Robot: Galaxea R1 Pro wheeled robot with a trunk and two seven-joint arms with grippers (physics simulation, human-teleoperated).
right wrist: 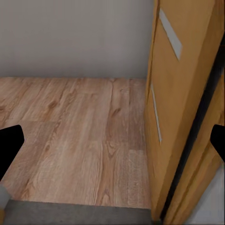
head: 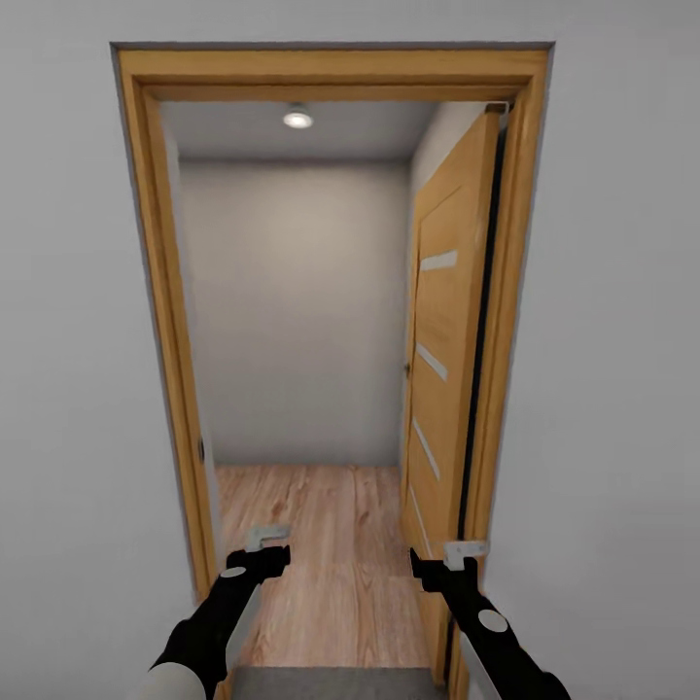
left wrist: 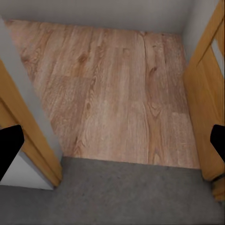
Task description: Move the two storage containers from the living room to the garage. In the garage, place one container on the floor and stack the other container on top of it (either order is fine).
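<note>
1. Both arms reached forward at a wood-framed doorway (head: 165, 292), and the left gripper (head: 264, 544) had its jaws spread apart, nothing between them.
2. The right gripper (head: 457, 559) was spread wide too, and empty.
3. Just beside the right gripper stood the open wooden door (head: 442, 389).
4. Ahead of both grippers lay light plank flooring (left wrist: 112, 93); under them, a grey floor (left wrist: 131, 197).

Honey-orange wooden door (head: 439, 369) with pale horizontal stripes; light grained wood plank floor (head: 321, 554); dark grey rough concrete strip (left wrist: 122, 197); white-grey walls (head: 292, 301).
</note>
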